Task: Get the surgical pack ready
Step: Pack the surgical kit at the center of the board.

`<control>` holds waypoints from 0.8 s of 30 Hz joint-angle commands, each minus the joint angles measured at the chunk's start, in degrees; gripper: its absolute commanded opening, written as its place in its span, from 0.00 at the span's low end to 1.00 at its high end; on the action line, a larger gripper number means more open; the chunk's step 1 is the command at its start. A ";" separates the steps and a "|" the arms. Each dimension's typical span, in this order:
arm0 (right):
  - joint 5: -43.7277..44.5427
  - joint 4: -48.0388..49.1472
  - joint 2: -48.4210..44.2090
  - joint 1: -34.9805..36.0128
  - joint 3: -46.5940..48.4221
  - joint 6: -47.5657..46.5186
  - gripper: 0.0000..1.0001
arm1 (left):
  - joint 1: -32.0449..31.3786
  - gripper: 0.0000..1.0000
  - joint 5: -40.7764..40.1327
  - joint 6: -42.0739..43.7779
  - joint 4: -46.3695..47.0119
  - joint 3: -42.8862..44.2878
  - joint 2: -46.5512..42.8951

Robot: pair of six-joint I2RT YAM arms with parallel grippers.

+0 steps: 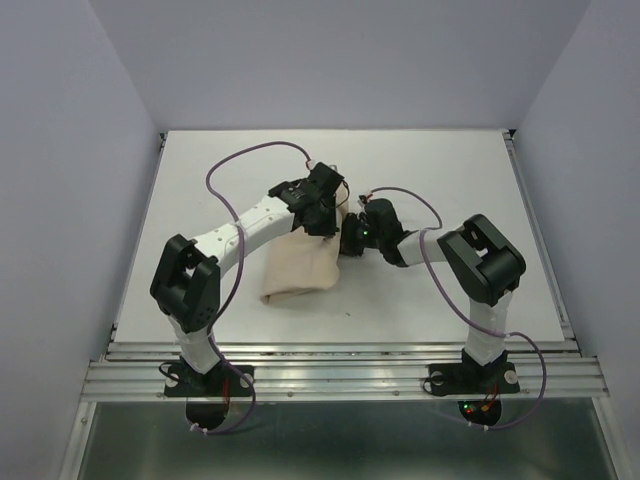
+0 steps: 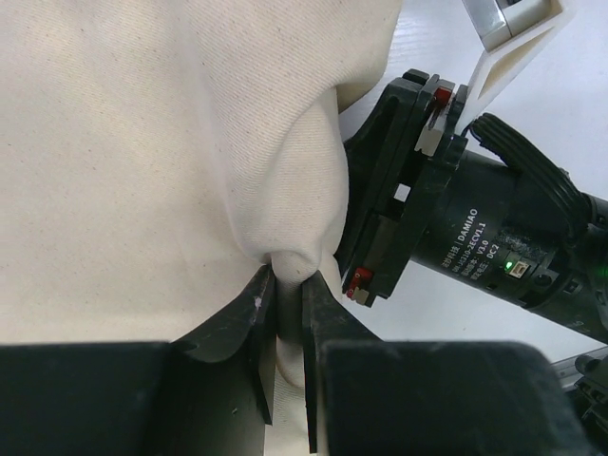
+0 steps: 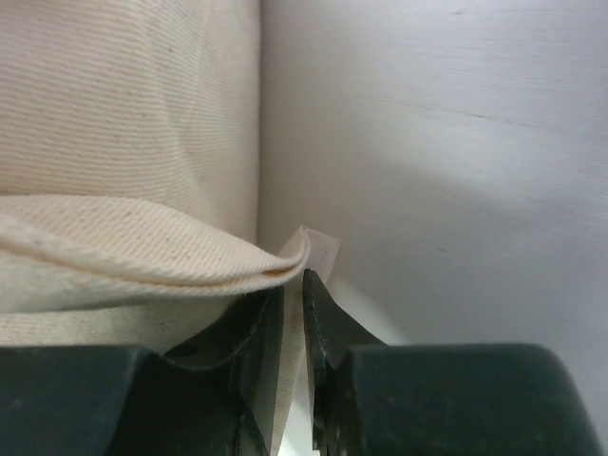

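Cloth (image 1: 300, 268) is lying folded into a beige bundle near the middle of the white desk (image 1: 450, 170), and both of your arms are meeting about midway along its right edge. Your left pincer (image 2: 288, 285) is clenching a pinched-up ridge of the fabric. In the left wrist view its two dark fingers (image 2: 255, 328) are pressing together with only a thin fold of cloth between them, and the weave is puckering upward from that grip.

Your right pincer (image 3: 293, 285) is gripping the cloth too (the right wrist view is showing a layered edge of it running down between the narrowly spaced fingers), and the hem is curling over just above the tips. To the right of that edge the bare desk is showing.

From the left wrist camera you are seeing the right arm's black wrist motor (image 2: 475, 237) sitting just beside the bunched fabric, with a green light (image 2: 508, 264) glowing on it. In the overhead view the two pincers are sitting almost touching midway along the bundle's right edge, while the rest of the cloth is stretching toward the far side and the near left, resting on the desk. Purple cables (image 1: 250, 155) are looping above each arm.
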 commanded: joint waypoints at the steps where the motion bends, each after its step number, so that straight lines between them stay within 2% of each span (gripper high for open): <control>1: -9.84 17.97 -1.27 1.50 0.61 1.18 0.20 | -1.24 0.00 4.00 -1.39 5.56 2.17 -4.20; 4: -13.19 21.06 -1.09 1.50 0.34 1.53 0.20 | -0.98 0.00 3.91 -0.77 5.73 1.90 -4.47; 8: -13.64 18.44 -0.04 0.89 1.04 1.36 0.22 | -0.71 0.00 3.91 -0.51 5.99 1.90 -3.33; 9: -11.20 16.87 -0.04 0.89 1.04 0.83 0.23 | -0.71 0.00 3.91 -0.51 6.00 1.73 -2.89; 12: -3.55 2.31 -0.65 0.89 3.23 -3.37 0.23 | -0.71 0.00 3.21 -1.21 7.05 0.94 -1.13; 13: 2.91 -5.48 -0.91 0.89 4.02 -4.09 0.23 | -0.80 0.00 2.86 -1.56 7.14 0.85 -0.43; 17: 12.28 -16.26 -1.18 0.89 7.36 -7.08 0.24 | -0.71 0.00 -0.13 -3.23 7.75 1.64 3.17; 19: 21.49 -26.06 -1.53 0.89 10.70 -7.96 0.25 | -0.80 0.00 -1.53 -3.93 9.15 0.94 4.49; 21: 30.78 -32.60 -2.41 0.89 11.50 -7.44 0.26 | -0.71 0.00 -2.33 -4.98 9.69 0.76 5.98; 24: 37.05 -34.21 -5.30 0.37 9.49 -6.39 0.27 | -0.71 0.00 -2.77 -5.95 11.18 0.58 7.65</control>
